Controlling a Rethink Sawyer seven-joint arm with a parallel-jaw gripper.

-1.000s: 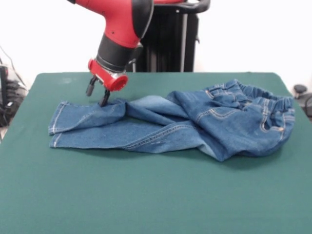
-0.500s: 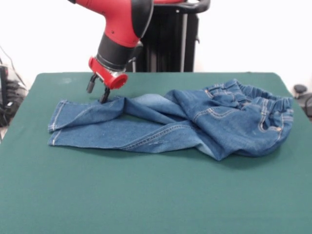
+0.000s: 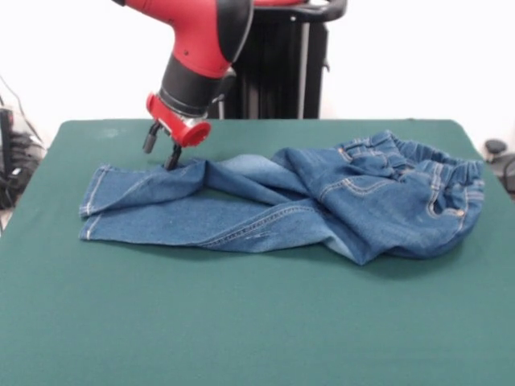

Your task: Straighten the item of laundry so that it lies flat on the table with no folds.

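The item of laundry (image 3: 282,211), a small pair of blue jeans, lies across the middle of the green table (image 3: 241,322). Its waistband is bunched at the right and the two legs run left, partly overlapping, with a raised fold along the upper leg. My gripper (image 3: 161,150) hangs at the far edge of the upper leg, near its left end. It is open, with green table showing between the two fingers. The fingertip nearer the waistband touches the peak of the fabric fold, and the other one stands clear of the cloth.
The arm's red and black wrist (image 3: 189,88) slants down from the upper right over the table's far side. Dark cables and equipment (image 3: 16,153) sit off the table's left edge, and a small dark object (image 3: 495,149) off the right.
The gripper moved only slightly. The upper leg's edge was drawn into a sharper fold. Nothing visibly moved over the last half second.
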